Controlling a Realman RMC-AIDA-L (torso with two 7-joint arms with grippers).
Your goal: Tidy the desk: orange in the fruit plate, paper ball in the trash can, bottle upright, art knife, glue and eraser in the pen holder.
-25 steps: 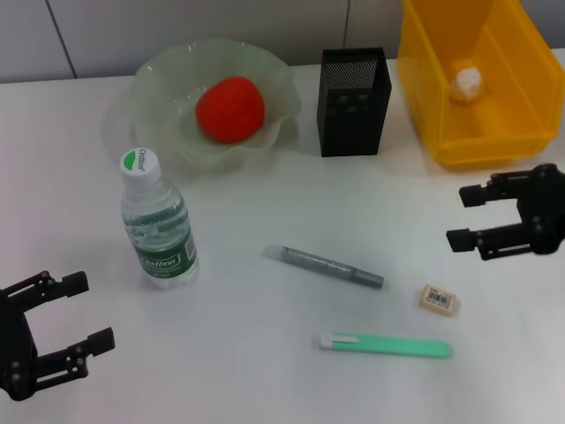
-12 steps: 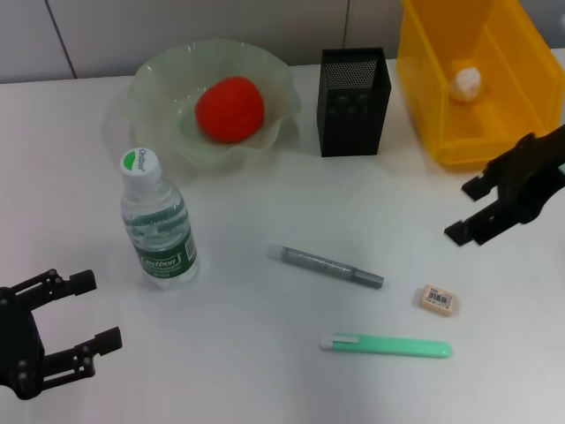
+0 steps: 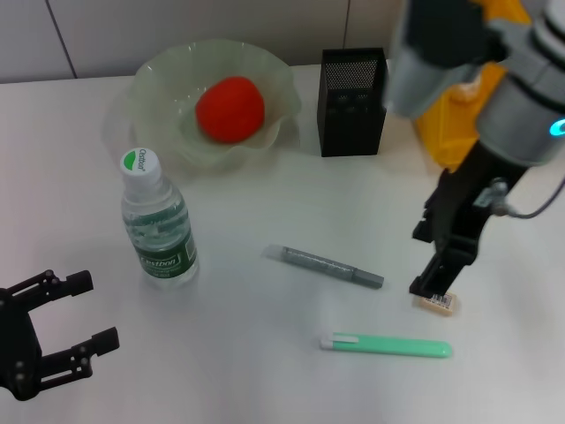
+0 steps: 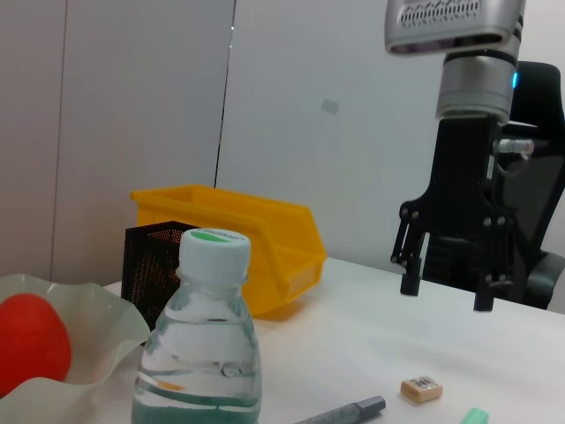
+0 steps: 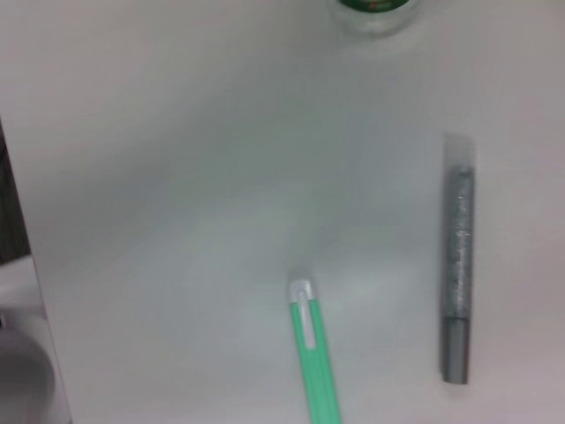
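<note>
The orange (image 3: 229,108) lies in the pale green fruit plate (image 3: 150,72). Left of centre the bottle (image 3: 157,223) stands upright. At mid-table are the grey glue (image 3: 331,266), the green art knife (image 3: 386,345) and the beige eraser (image 3: 440,303). My right gripper (image 3: 424,261) points down, open, just above the eraser; the left wrist view shows the open right gripper (image 4: 446,294) hanging clear above the eraser (image 4: 421,388). The black pen holder (image 3: 353,102) stands at the back. My right arm covers most of the yellow trash can (image 3: 440,137); the paper ball is partly hidden. My left gripper (image 3: 88,311) rests open at the front left.
The right wrist view shows the art knife (image 5: 313,353) and the glue (image 5: 457,265) lying on bare white table, with the bottle's base (image 5: 371,9) at the picture's edge. A grey wall runs behind the table.
My right arm has swung from beside the trash can toward the table's middle and turned its gripper downward over the eraser, now covering the bin. The left arm has stayed put.
</note>
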